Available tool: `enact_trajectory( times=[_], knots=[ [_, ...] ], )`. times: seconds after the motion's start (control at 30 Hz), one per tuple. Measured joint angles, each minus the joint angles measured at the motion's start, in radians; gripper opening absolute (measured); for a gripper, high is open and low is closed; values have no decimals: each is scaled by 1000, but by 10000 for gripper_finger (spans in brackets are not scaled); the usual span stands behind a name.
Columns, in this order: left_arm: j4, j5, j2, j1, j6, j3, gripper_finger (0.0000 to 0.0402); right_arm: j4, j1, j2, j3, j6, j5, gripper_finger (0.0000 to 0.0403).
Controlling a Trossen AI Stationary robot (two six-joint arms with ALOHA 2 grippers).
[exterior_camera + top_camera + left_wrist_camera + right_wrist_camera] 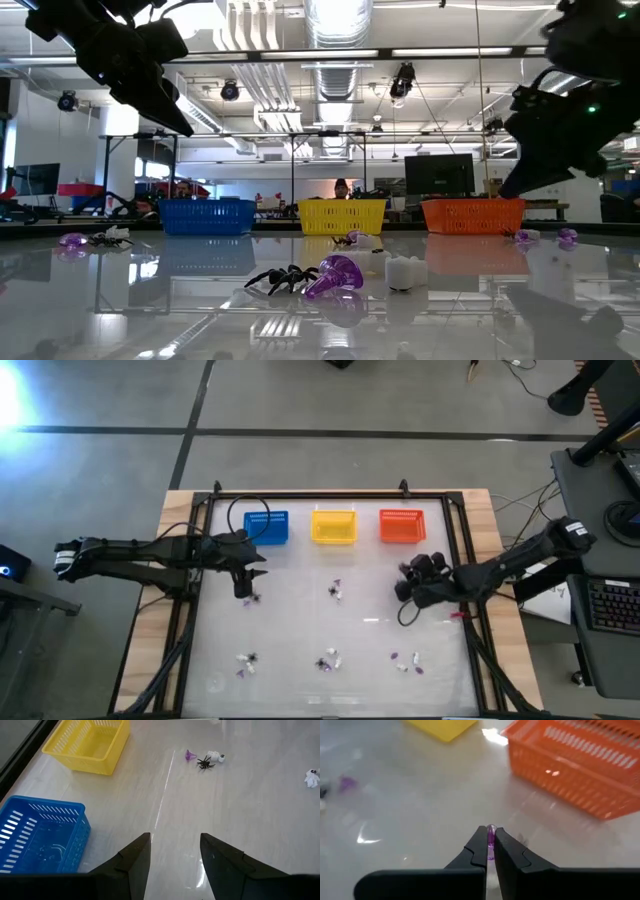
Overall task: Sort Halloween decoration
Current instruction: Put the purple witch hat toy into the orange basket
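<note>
The Halloween decoration lies in small clusters on the white table: a purple piece (190,755), a black spider (205,763) and a whitish piece (216,756) at the middle, and more near the front (328,660). Another cluster (338,277) lies closest in the low view. My right gripper (490,831) is shut on a tiny purple piece, in front of the orange basket (575,775). My left gripper (175,845) hovers open over bare table beside the blue basket (42,837), with nothing between its fingers. My right gripper pinches the tiny purple piece (491,839) between its two fingertips. Only a sliver of purple shows in the slit between them. The fingers slant down from the table's right side. The piece is lifted clear of the table.
Blue (266,527), yellow (334,526) and orange (401,526) baskets stand in a row along the far side. A black frame (300,495) rims the table. Further trinket clusters lie near the front left (246,662) and front right (405,660).
</note>
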Motion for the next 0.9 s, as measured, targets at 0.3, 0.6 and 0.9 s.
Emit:
enact_trajectory(
  times=[0.3,0.6,0.9],
  knots=[
    [0,0,0,0,0,0,155,2,-209,-1,59,-161,-49,9],
    [-1,0,0,0,0,0,155,3,-407,0,161,-405,-107,9],
    [-1,1,0,0,0,0,155,11,-622,0,191,-545,-206,9]
  ],
)
